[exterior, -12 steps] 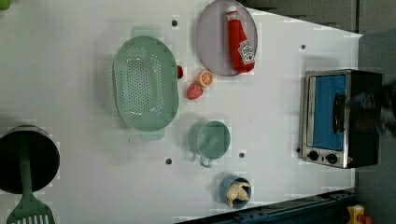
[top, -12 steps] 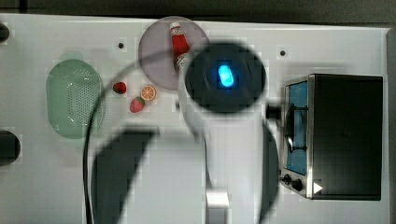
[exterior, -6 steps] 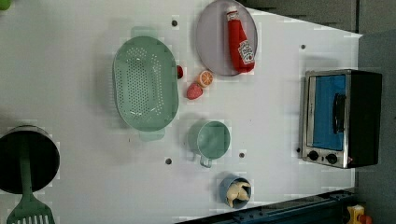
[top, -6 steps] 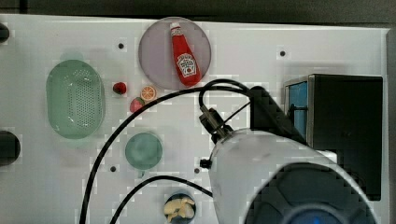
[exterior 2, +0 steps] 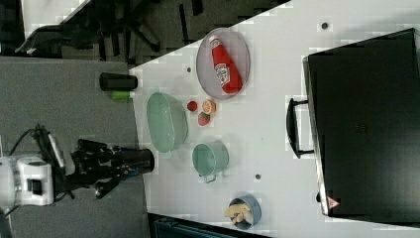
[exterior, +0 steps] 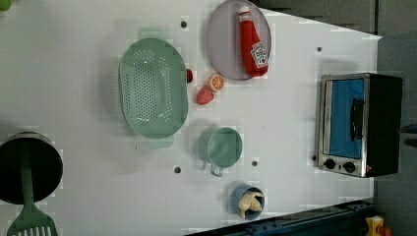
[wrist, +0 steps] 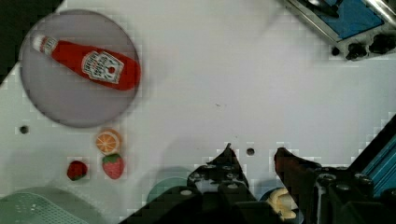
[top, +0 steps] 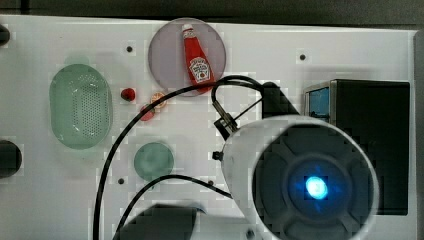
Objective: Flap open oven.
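The oven (exterior: 359, 123) stands at the left view's right end of the white table, a black box with a silver front frame. Its blue glass door is shut flat, with the black bar handle (exterior: 356, 118) across it and black knobs (exterior: 339, 165) below. In the right view the handle (exterior 2: 294, 128) sticks out from the oven (exterior 2: 366, 129) front. My arm (top: 300, 180) looms large in the top view, beside the oven (top: 372, 145). In the wrist view my gripper (wrist: 256, 156) hangs high over the table, open and holding nothing, well apart from the oven's (wrist: 355, 23) knob corner.
A ketchup bottle (exterior: 252, 44) lies on a grey plate (exterior: 221, 44). Further along the left view are a green colander (exterior: 153, 88), toy strawberry (exterior: 204, 96), orange slice (exterior: 216, 82), green cup (exterior: 222, 147), blue bowl (exterior: 247, 201), and a black pot (exterior: 29, 167) with a spatula.
In the top view my arm has swung from the table's middle to the lower right beside the oven. A dark blur over the oven in the left view is gone.
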`<action>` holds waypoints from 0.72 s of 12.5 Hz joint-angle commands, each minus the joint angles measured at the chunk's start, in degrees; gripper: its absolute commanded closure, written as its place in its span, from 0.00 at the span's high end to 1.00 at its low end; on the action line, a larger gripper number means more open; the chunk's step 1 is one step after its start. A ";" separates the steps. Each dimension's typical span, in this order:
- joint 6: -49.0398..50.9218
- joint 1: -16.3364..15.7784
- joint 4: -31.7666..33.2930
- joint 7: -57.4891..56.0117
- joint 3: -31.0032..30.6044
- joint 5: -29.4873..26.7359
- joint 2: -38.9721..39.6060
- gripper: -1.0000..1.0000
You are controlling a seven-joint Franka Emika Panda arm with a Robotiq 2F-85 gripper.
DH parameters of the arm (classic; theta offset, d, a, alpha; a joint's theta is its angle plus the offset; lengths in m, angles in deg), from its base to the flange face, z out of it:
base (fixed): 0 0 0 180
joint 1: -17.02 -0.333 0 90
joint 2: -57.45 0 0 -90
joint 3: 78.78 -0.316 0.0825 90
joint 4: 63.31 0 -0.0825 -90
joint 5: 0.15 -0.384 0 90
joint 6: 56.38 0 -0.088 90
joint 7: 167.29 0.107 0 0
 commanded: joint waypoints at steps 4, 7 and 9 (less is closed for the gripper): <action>-0.53 0.09 4.27 -4.71 2.05 0.85 0.40 0.18; -5.68 0.13 8.46 -14.66 3.29 4.42 0.60 0.18; -11.87 0.39 11.37 -22.56 5.46 5.14 0.62 0.18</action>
